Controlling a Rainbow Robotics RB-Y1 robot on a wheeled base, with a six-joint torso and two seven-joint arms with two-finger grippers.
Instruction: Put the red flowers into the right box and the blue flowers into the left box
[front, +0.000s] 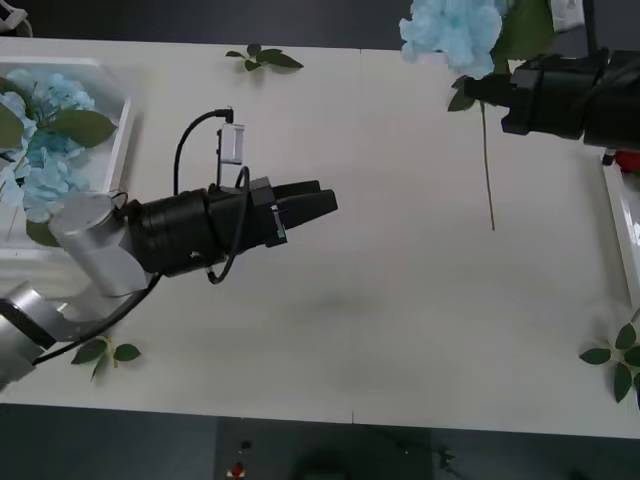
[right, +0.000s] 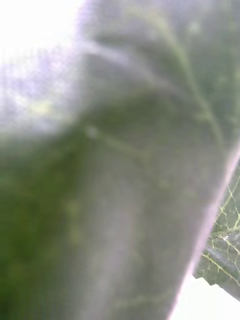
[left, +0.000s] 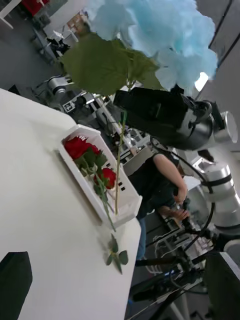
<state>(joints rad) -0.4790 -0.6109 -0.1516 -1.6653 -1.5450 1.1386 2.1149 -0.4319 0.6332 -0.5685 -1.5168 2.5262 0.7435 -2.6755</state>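
The fluffy blue flower (front: 452, 35) hangs up in the air at the far right of the tabletop (front: 400, 330), its thin stem (front: 488, 170) pointing straight down, and the right pincer (front: 480, 90) is clamped on that stem just under the big soft leaves. The left box (front: 118, 150), a smooth white tub with blue flowers inside, sits far off to the left. The left pincer (front: 325, 200) waits over the middle, nearer that box, its black fingers wide apart and holding nothing.
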